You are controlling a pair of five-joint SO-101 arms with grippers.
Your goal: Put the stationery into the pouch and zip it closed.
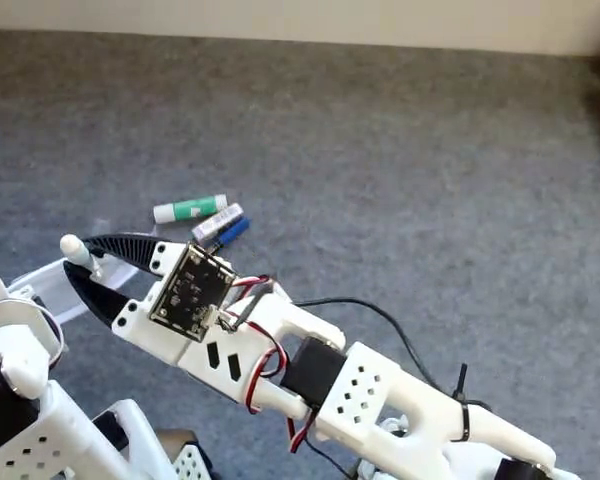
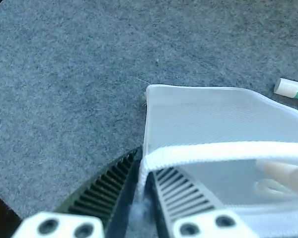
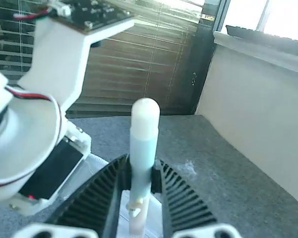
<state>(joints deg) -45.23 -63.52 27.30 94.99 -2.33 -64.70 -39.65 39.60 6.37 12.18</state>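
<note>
The right claw (image 3: 139, 166) is gripping a pale blue pen with a rounded white cap (image 3: 142, 134), its ribbed black fingers (image 3: 181, 198) pressing in on the barrel from both sides and the capped end sticking up past the tips. From the high view this claw (image 1: 88, 268) is held high at the near left of the grey felt counter (image 1: 400, 150), just above the white mesh pouch (image 1: 35, 290).

The left claw (image 2: 143, 166) is pinching the pouch (image 2: 213, 119) by its corner, narrowed down onto the fabric, and is holding the thick white rim raised so the mouth is standing open. A pale blurred shape is showing through the mesh; what it is cannot be told.

A green-and-white glue stick (image 1: 189, 209) is lying on the counter beyond the pouch, apart from it. A short white-and-blue piece of stationery (image 1: 223, 226) is lying just beside the glue stick, on its near side.
</note>
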